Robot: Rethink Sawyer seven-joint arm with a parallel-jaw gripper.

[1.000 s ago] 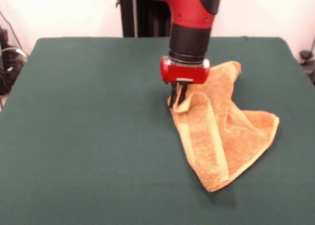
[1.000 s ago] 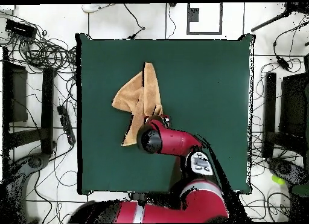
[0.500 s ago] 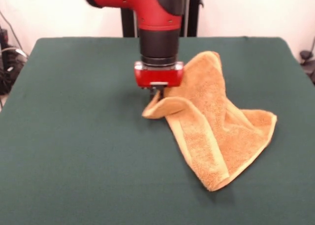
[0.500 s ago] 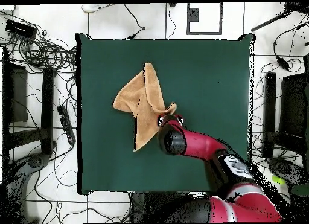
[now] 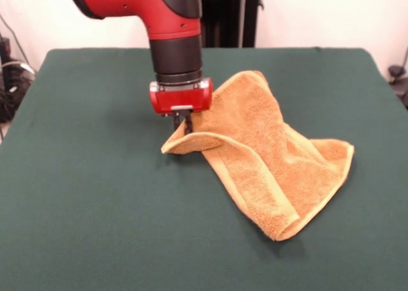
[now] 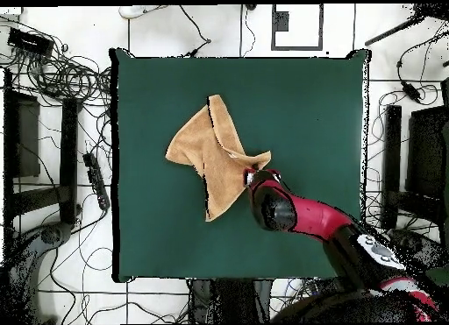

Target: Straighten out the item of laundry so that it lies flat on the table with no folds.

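The tool (image 5: 183, 123) is pinching one corner of the towel (image 5: 268, 163) and holding it just above the tabletop (image 5: 95, 195), left of centre in the front view. The rest of the towel is lying to the right of centre, with a doubled fold running down to its lower right tip. To do this step well, the arm should be drawing the corner leftward and low, away from the bulk, letting friction peel the fold open, and letting go only once the cloth is lying single-layered.
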